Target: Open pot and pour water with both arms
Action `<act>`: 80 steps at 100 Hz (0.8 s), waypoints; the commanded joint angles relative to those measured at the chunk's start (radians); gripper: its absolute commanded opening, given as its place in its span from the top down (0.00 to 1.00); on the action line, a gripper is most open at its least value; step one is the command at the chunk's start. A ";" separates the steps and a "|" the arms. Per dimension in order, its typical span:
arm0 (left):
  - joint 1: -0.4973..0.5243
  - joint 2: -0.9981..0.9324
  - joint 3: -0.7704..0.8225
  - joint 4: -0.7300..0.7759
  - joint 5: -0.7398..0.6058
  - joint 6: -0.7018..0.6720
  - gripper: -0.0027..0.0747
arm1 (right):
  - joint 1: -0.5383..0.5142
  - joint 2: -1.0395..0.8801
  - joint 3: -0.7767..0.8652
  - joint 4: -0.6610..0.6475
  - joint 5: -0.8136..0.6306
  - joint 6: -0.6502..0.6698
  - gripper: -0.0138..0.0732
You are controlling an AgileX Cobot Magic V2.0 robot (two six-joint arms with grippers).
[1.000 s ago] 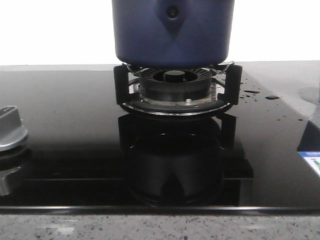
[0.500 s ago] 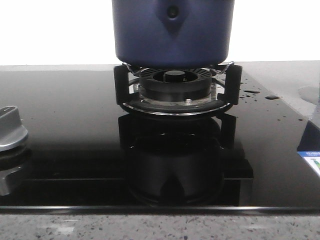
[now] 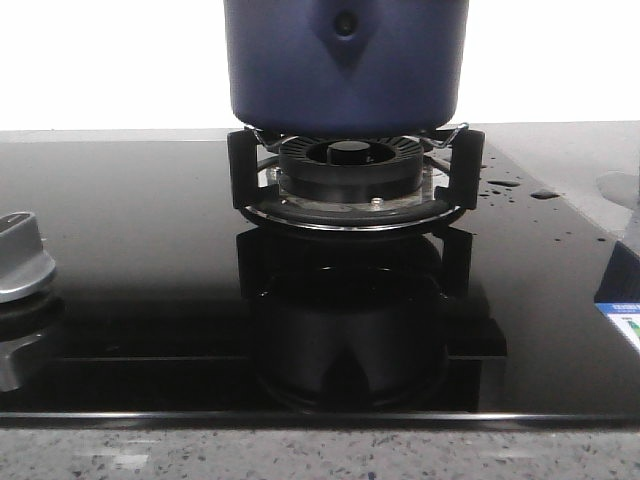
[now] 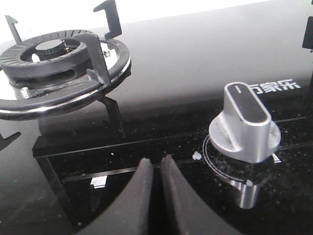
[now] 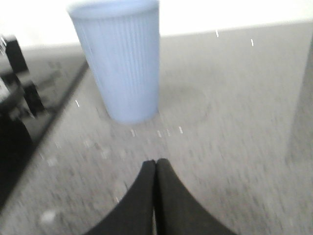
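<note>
Pot [image 3: 345, 65] on burner [image 3: 348, 170] | glossy black cooktop [image 3: 130, 250], droplets | left claw [image 4: 155, 169] together | right claw [image 5: 155, 169] together

A speckled grey countertop [image 3: 300, 450] carries a black glass cooktop [image 3: 140, 260] and a ribbed blue cup [image 5: 120, 61].

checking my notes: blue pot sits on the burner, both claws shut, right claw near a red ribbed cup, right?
One thing is wrong: the ribbed cup is pale blue, as the right wrist view shows. The pot sits on the burner, and the left claw and right claw are shut.
</note>
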 commanded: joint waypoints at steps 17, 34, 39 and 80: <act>0.004 -0.032 0.046 -0.025 -0.070 -0.010 0.98 | 0.000 -0.022 0.024 0.054 -0.199 0.009 0.91; 0.004 -0.032 0.046 -0.205 -0.274 -0.010 0.98 | 0.000 -0.022 0.024 0.170 -0.214 0.017 0.91; 0.004 -0.032 0.046 -0.338 -0.330 -0.010 0.98 | 0.000 -0.022 0.024 0.199 -0.229 0.017 0.91; 0.000 -0.023 0.005 -0.718 -0.436 -0.012 0.98 | 0.000 -0.007 -0.138 0.306 -0.098 0.019 0.91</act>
